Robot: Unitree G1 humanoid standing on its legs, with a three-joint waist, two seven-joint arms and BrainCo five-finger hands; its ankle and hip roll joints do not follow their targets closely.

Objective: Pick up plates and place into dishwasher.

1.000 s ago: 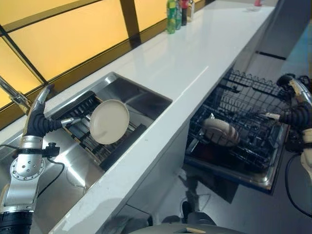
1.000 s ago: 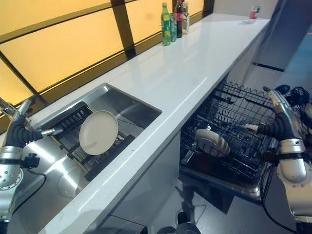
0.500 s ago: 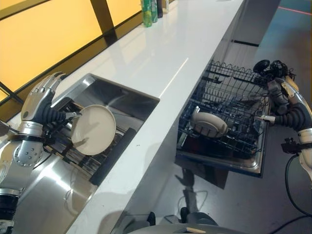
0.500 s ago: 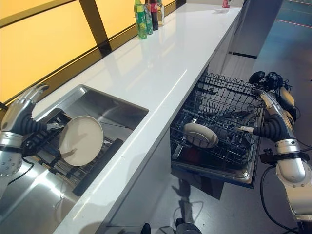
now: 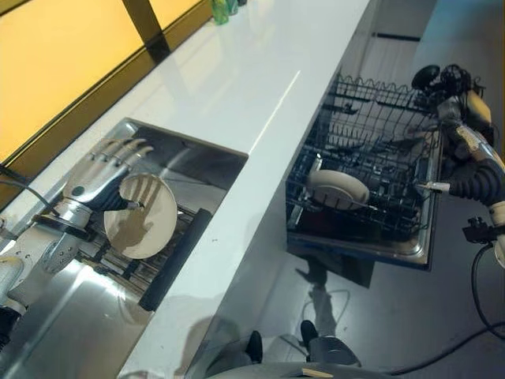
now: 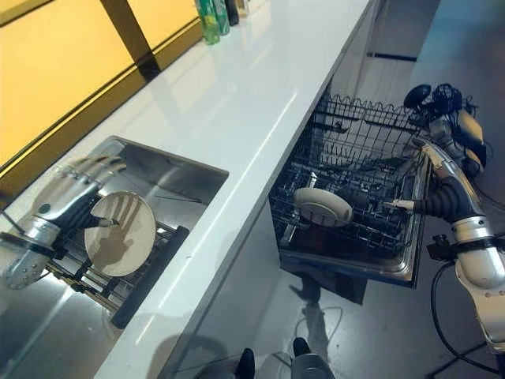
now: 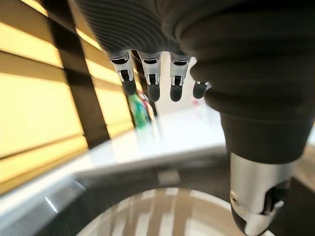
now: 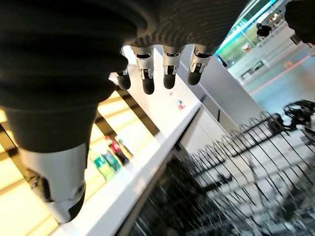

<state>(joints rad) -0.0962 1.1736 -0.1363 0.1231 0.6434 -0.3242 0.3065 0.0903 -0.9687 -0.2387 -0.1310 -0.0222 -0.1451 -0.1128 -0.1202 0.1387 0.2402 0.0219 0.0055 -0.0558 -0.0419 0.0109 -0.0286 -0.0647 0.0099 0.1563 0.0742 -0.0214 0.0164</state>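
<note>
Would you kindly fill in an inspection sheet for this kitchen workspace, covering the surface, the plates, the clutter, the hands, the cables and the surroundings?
Surface: white countertop, bare apart from bottles at its far end; steel sink set into it.
Job's things: one plate lying flat on the sink's dark rack; another plate lying in the pulled-out dishwasher rack.
Clutter: green bottles at the far end of the counter.
Hands: left hand open, fingers spread just behind the sink plate, no grip; right hand open, beside the dishwasher rack, holding nothing.
Cables: black ones by both arms.
Surroundings: yellow window panels with dark frames behind the counter; grey floor.
</note>
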